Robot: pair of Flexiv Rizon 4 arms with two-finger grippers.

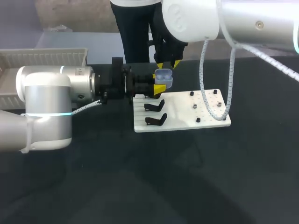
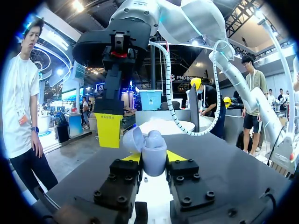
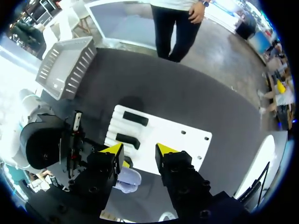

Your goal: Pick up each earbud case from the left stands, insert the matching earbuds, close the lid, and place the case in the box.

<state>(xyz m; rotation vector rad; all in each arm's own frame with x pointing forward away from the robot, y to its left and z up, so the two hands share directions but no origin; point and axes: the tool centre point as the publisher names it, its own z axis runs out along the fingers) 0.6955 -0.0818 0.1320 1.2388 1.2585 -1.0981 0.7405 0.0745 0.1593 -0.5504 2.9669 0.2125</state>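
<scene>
Left fingers [image 2: 132, 157] around open earbud case [image 2: 154, 156]

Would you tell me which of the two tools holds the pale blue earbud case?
The left arm's tool: it clamps the pale blue open-lidded earbud case from both sides, whereas the right arm's tool stands open and empty.

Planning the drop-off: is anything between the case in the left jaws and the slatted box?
Nothing visible on the table between the open pale blue earbud case and the grey slatted box; only the left arm's body lies along that line. The right gripper, jaws open, hangs above it.
</scene>
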